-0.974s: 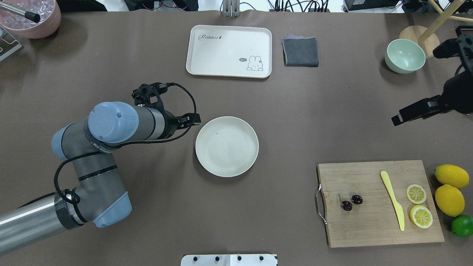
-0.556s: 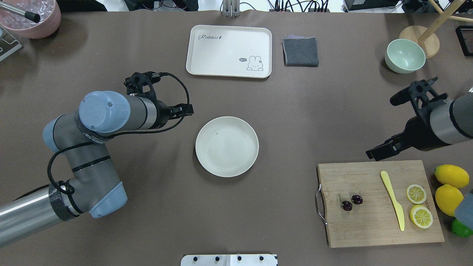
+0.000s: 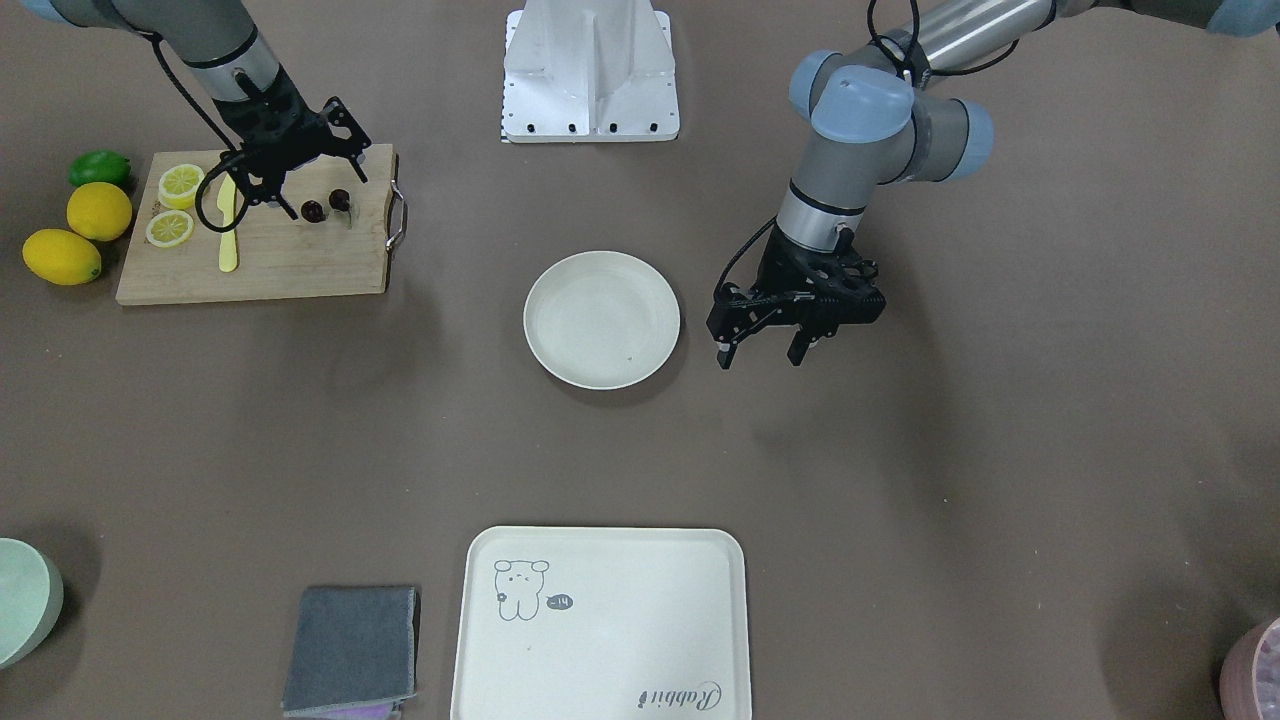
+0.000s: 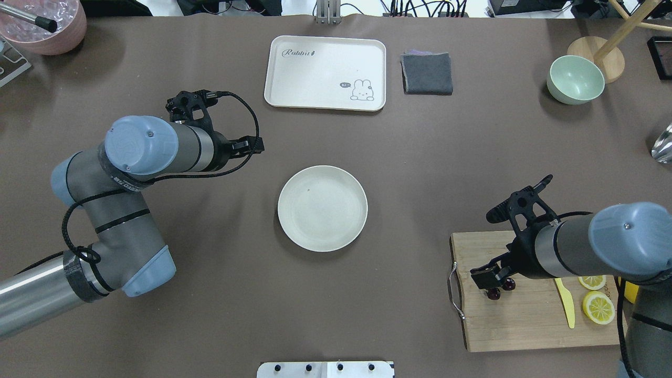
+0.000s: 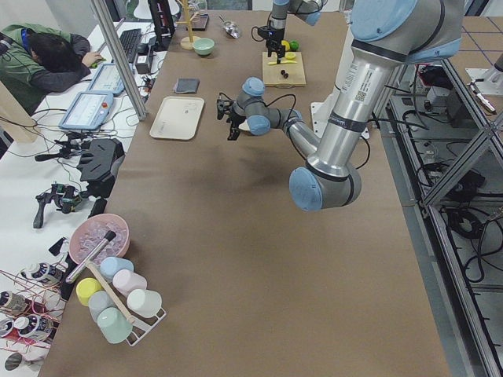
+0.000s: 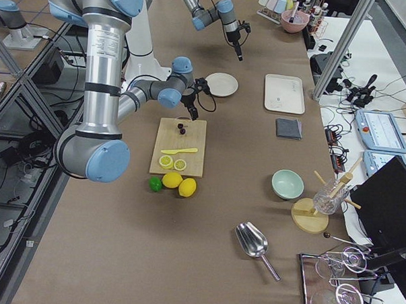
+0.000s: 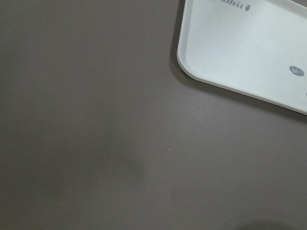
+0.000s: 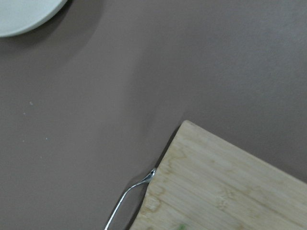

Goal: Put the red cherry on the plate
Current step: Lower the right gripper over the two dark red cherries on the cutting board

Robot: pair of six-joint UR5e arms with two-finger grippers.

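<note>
The red cherry point(image 3: 313, 211) is a dark pair lying on the wooden cutting board point(image 3: 280, 262), near its handle end. In the overhead view the cherry point(image 4: 493, 294) is partly covered by my right gripper point(image 4: 491, 278). The right gripper point(image 3: 325, 195) hangs just above the cherry, open, with its fingers still a little way above the fruit. The cream plate point(image 4: 322, 208) sits bare at the table's centre. Off to the plate's far-left side, my left gripper point(image 3: 760, 352) hovers open above the brown table, holding nothing.
The board also carries a yellow knife point(image 3: 228, 235) and two lemon slices point(image 3: 170, 228). Two lemons point(image 3: 98, 210) and a lime point(image 3: 100, 167) lie beside it. At the back stand the rabbit tray point(image 4: 325, 72), a grey cloth point(image 4: 427, 73) and a mint bowl point(image 4: 575, 80).
My right arm has swung in from the table's right edge and come down over the cherries on the board. My left arm has drawn back, away from the plate.
</note>
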